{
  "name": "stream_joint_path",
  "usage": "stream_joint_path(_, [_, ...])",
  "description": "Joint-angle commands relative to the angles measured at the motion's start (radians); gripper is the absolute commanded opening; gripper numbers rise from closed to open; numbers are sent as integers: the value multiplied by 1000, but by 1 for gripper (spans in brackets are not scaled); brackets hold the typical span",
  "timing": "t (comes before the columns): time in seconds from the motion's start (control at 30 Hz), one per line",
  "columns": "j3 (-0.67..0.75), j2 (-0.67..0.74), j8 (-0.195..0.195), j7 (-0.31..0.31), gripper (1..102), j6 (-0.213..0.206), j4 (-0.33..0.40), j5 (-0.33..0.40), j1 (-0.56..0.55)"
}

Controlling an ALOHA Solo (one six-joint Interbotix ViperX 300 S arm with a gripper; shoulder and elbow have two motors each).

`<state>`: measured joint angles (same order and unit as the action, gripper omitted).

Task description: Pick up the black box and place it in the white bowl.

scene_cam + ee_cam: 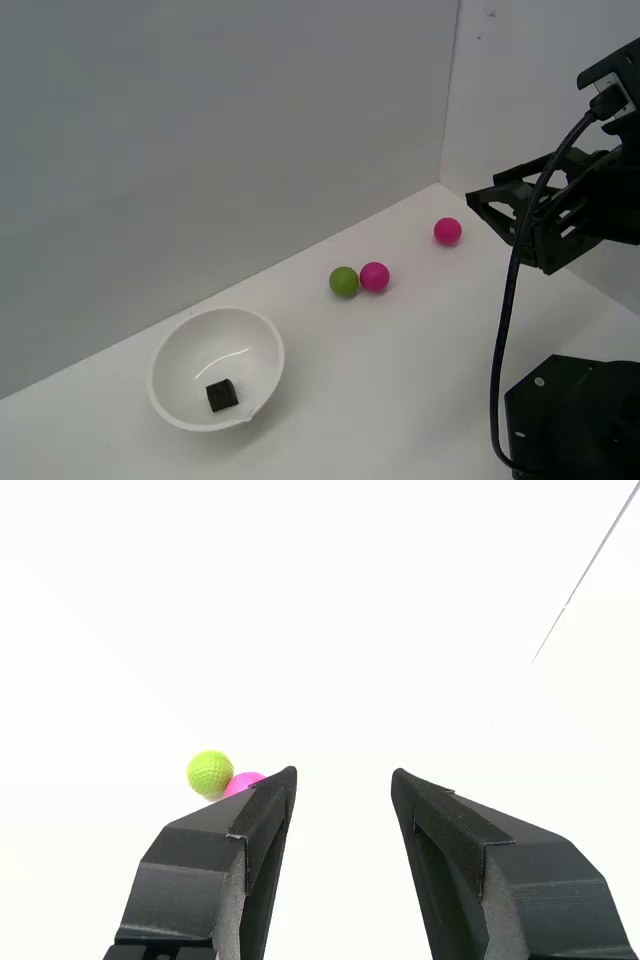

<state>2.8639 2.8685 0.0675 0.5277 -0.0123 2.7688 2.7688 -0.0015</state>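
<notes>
The black box, a tiny matte cube, lies inside the white bowl at the exterior view's lower left. My gripper hangs in the air far off at the exterior view's right, well apart from the bowl. In the wrist view the gripper is open, a wide bare gap between its two black fingers, and it holds nothing. Neither bowl nor box shows in the wrist view.
A green ball and a pink ball touch each other mid-table; both also appear in the wrist view as a green ball and a pink ball. Another pink ball sits near the back corner. The black robot base stands at lower right.
</notes>
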Motion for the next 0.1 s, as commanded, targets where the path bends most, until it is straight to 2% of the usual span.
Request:
stream_joint_path(0.0, [2, -3, 17, 8, 52, -9, -2, -3, 9])
stream_joint_path(0.07, [3, -3, 17, 8, 52, -9, -2, -3, 8])
